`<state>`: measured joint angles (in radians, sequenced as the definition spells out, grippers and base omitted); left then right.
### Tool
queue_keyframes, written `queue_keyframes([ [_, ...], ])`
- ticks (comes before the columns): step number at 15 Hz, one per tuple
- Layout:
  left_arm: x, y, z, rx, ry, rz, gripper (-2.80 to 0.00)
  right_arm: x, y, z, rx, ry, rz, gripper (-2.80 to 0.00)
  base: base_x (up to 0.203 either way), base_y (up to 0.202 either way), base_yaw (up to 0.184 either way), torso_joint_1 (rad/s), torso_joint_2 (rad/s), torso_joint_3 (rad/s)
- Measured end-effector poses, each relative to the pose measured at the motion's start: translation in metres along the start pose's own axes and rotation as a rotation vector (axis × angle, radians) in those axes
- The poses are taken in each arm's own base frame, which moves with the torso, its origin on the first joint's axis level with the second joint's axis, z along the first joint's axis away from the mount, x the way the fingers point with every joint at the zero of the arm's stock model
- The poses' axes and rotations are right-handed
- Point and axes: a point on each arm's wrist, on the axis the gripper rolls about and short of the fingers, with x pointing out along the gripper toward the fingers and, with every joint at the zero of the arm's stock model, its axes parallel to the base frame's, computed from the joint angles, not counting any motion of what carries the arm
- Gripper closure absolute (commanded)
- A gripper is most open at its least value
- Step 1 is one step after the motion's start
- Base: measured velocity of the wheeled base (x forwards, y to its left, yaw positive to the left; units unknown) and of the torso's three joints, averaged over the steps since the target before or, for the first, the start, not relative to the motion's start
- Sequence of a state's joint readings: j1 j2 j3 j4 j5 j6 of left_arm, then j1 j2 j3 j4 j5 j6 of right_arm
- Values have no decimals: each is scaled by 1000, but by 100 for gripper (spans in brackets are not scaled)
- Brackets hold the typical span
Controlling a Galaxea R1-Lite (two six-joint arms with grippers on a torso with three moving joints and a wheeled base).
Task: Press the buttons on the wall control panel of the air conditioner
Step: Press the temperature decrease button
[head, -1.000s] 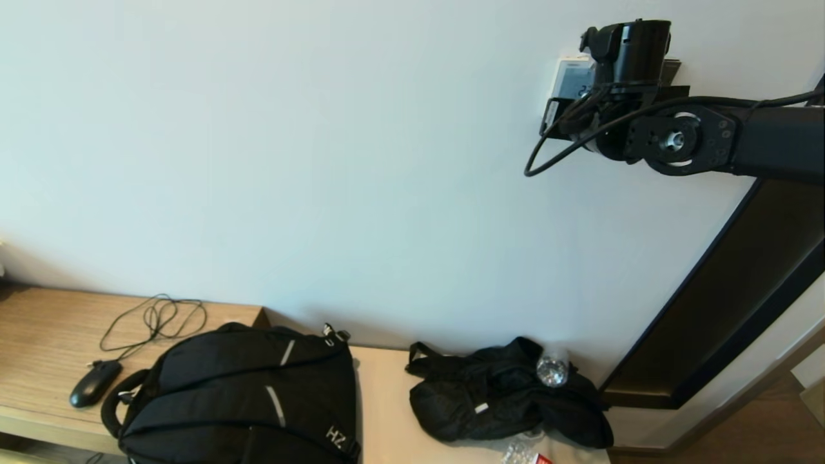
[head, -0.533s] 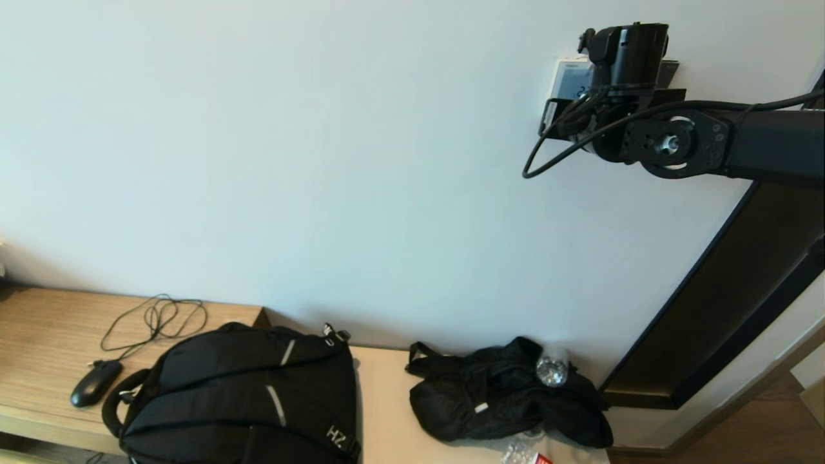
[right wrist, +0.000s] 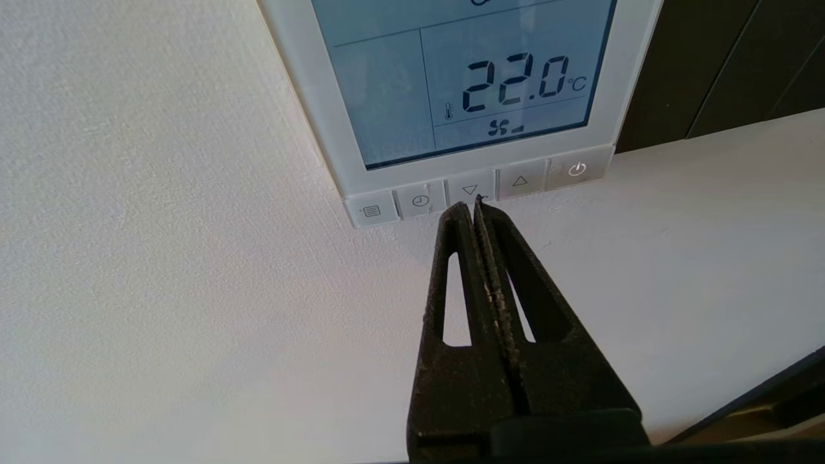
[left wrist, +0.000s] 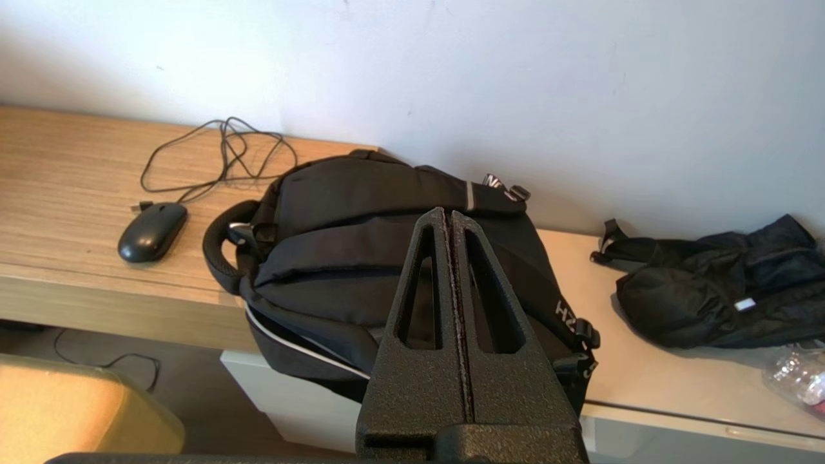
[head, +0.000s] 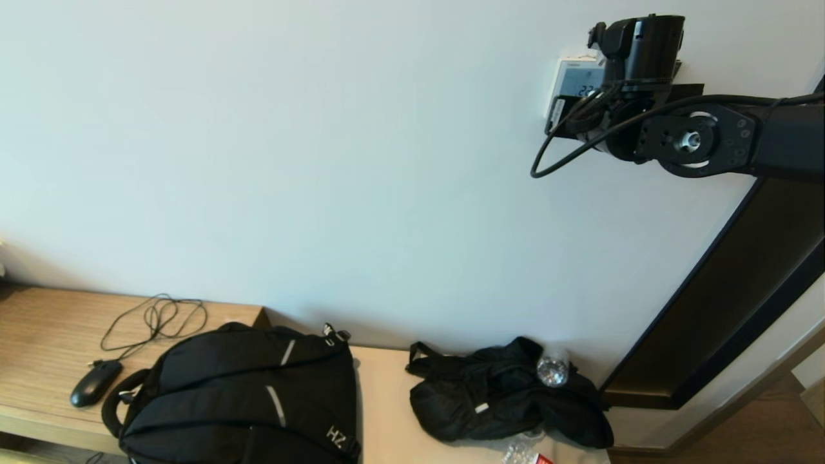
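On the white wall (right wrist: 161, 258), the right gripper (right wrist: 470, 205), fingers together, meets the control panel (right wrist: 361, 167)'s down-arrow button (right wrist: 469, 189).

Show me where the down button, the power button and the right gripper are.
down button (right wrist: 470, 190), right wrist view, on its triangle mark.
power button (right wrist: 577, 169), right wrist view, on its power symbol.
right gripper (right wrist: 472, 205), right wrist view, at the shut tips of its fingers, just under the down button.

Closed left gripper (left wrist: 451, 216) above black backpack (left wrist: 361, 258)
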<state>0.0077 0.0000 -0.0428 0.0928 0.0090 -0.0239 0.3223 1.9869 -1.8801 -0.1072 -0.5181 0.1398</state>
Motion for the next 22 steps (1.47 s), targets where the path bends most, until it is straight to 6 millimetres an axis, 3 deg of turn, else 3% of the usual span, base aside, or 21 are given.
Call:
queue_keyframes([
  [15, 0, 0, 0, 0, 0, 0, 0, 14, 2, -7, -6, -2, -10, 0, 0, 0, 0, 0, 0, 0],
  [22, 0, 0, 0, 0, 0, -1, 0, 2, 0, -2, -1, 1, -2, 0, 0, 0, 0, 0, 0, 0],
])
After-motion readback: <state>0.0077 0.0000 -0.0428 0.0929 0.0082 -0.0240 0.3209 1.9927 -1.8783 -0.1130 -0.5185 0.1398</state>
